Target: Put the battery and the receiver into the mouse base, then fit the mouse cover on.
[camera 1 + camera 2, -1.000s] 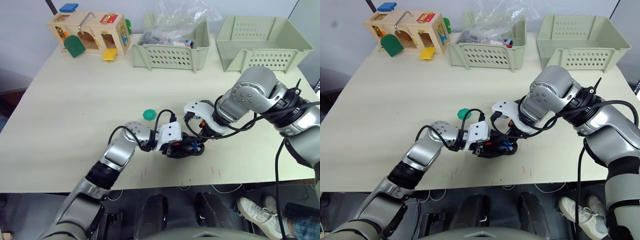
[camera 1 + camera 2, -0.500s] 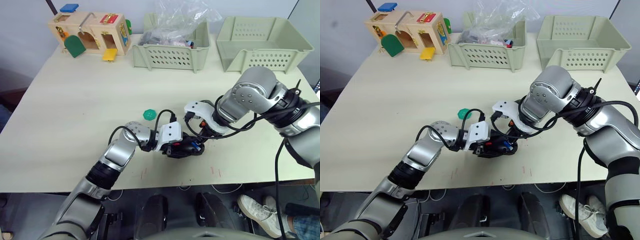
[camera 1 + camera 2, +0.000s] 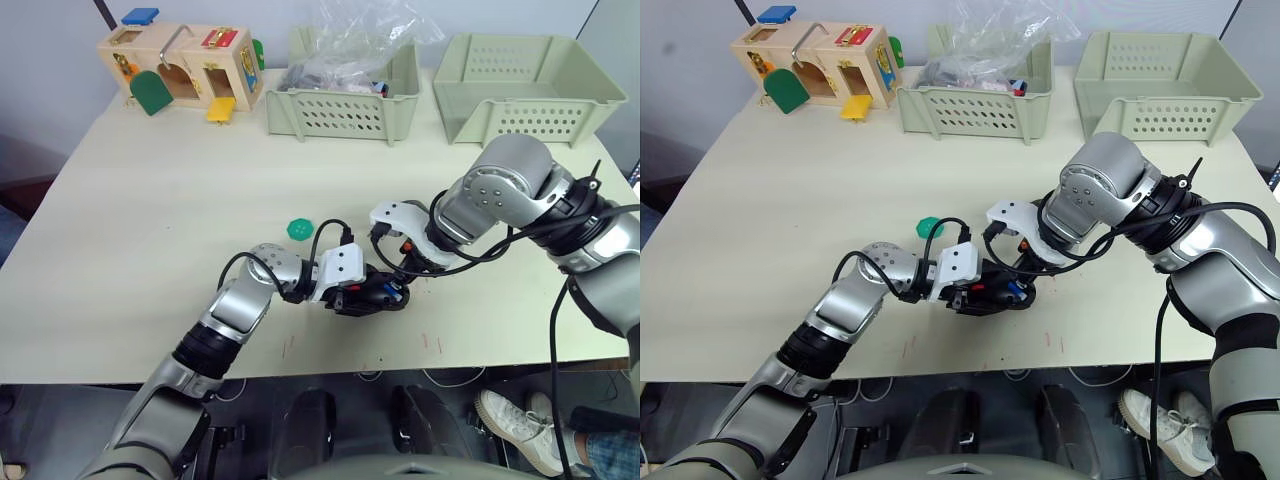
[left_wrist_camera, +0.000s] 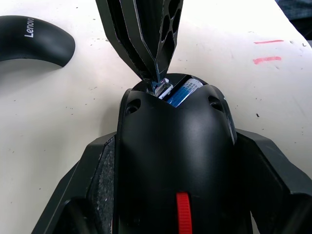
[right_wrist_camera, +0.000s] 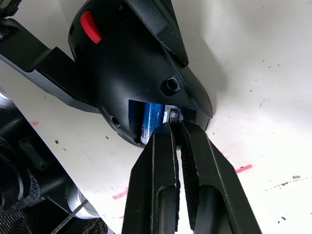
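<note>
Two jaws work one mouse base [image 4: 173, 165] near the surface's front edge and nothing has shifted: the left gripper [image 3: 352, 296] stays clamped on it, battery [image 5: 153, 118] already seated, while the right gripper [image 5: 176, 127] pinches the silver receiver [image 4: 162, 88] at its slot; mouse cover [image 4: 34, 43] waits beside.

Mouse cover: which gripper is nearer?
Left. The left gripper clamps the mouse base, with the mouse cover lying just beside it. The right gripper is at the base's far end.

blue cylindrical battery [image 5: 152, 118]: mostly hidden inside black oval mouse base [image 4: 173, 165] | glossy black curved mouse cover [image 4: 35, 40]: cut off by the left wrist view's edge | small silver piece [image 5: 173, 115] at right claw [image 5: 176, 127] tips: too small to identify
</note>
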Robot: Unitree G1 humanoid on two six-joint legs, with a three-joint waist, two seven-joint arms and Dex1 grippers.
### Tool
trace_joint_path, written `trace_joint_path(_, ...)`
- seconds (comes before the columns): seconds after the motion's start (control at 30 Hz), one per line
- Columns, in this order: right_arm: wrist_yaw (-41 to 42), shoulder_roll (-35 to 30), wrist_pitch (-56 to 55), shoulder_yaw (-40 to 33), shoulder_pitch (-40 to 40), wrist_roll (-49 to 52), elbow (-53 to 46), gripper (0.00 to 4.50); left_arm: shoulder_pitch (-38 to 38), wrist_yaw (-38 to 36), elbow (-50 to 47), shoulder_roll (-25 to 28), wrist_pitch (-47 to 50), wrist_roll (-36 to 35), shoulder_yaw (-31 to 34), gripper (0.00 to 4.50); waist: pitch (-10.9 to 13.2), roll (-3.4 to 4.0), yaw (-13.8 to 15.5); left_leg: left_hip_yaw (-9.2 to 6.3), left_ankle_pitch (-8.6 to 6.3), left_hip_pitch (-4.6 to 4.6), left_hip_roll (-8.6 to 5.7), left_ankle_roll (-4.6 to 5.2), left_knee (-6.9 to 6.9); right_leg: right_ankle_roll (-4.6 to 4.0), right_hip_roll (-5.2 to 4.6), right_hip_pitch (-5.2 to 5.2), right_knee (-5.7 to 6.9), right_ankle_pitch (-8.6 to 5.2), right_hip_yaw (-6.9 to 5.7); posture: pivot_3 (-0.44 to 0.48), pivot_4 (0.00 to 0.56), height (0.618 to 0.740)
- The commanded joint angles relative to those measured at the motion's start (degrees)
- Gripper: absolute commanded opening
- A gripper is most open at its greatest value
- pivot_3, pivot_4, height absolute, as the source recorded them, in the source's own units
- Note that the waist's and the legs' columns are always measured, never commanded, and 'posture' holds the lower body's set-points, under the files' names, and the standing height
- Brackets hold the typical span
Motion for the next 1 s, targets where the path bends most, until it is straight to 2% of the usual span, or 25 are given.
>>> trace_joint_path(0.03, -1.87, -0.12, 0.27, -0.22, 0.59, 1.52, -0.86, 0.0, 0.83, 0.0, -0.58, -0.34, 0.06, 0.45, -1.44, 2.88, 0.0, 0.0, 0.0, 0.0, 0.0, 0.0, 0.0, 0.0, 0.0, 0.0, 0.0, 0.0, 0.0, 0.0, 0.0, 0.0, 0.15, 0.74)
trace_joint_path(0.83, -28.53, -0.03, 0.27, -5.19, 7.02, 23.65, -1.12, 0.0, 1.07, 0.55, -0.48, -1.1, 0.27, 0.63, -1.4, 2.88, -0.14, -0.03, -0.03, -0.02, 0.0, 0.11, 0.02, 0.0, -0.01, 0.0, -0.01, 0.15, -0.05, 0.0, -0.01, 0.0, 0.15, 0.74)
trace_joint_path(0.93, -29.67, -0.83, 0.27, -5.13, 6.47, 24.44, -1.54, 0.94, 1.11, 0.5, -0.51, -1.13, 0.37, 0.63, -1.43, 2.88, -0.14, -0.02, 0.0, -0.03, 0.0, 0.11, 0.03, 0.0, -0.01, 0.0, -0.01, 0.15, -0.07, 0.0, -0.02, 0.0, 0.15, 0.74)
trace_joint_path(0.97, -29.81, -1.2, 0.27, -5.25, 5.75, 24.8, -1.19, 1.33, 1.11, 0.47, -0.49, -1.14, 0.4, 0.64, -1.46, 2.88, -0.14, -0.02, 0.0, -0.03, 0.0, 0.11, 0.02, 0.0, -0.02, 0.0, -0.01, 0.15, -0.07, 0.0, -0.02, 0.0, 0.15, 0.74)
trace_joint_path(1.0, -29.67, -1.9, 0.27, -5.2, 4.86, 25.58, -0.96, 1.93, 1.08, 0.48, -0.47, -1.19, 0.44, 0.65, -1.47, 2.88, -0.14, -0.02, 0.02, -0.03, 0.0, 0.1, 0.02, 0.0, -0.01, 0.0, -0.01, 0.15, -0.08, 0.0, -0.01, 0.0, 0.15, 0.74)
